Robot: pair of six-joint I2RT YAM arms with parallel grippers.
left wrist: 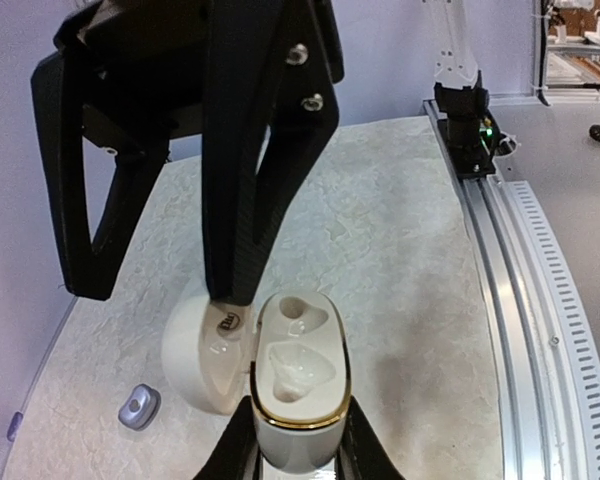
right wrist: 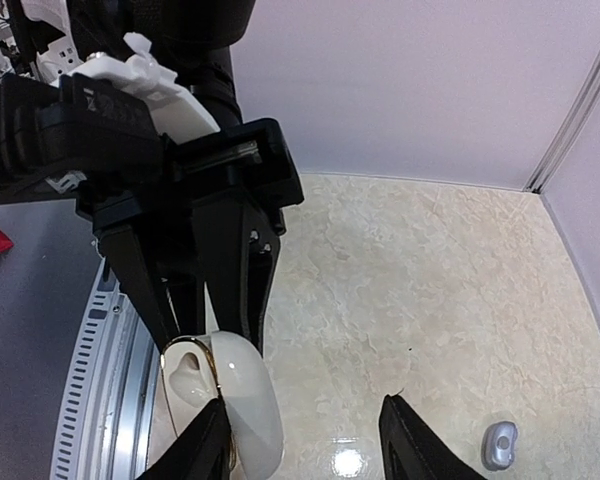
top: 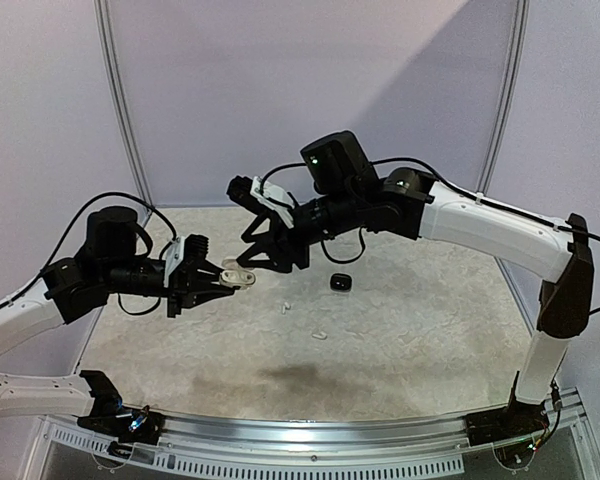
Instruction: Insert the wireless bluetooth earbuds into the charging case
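My left gripper (left wrist: 298, 412) is shut on a white charging case (left wrist: 298, 372) with a gold rim, held above the table with its lid (left wrist: 202, 350) swung open to the side. Both wells are empty. My right gripper (right wrist: 305, 450) is open, and one of its fingers (left wrist: 242, 200) touches the lid (right wrist: 248, 400). From above, the right gripper (top: 273, 264) meets the case (top: 238, 270) in the left gripper (top: 225, 277). Two white earbuds (top: 283, 307) (top: 319, 335) lie on the table. A silvery-grey case (left wrist: 138, 407) lies on the table.
A black case (top: 340, 282) sits shut on the table to the right of the grippers. The silvery-grey case (right wrist: 500, 445) also shows in the right wrist view. A metal rail (top: 310, 435) runs along the near table edge. White walls close the back and sides.
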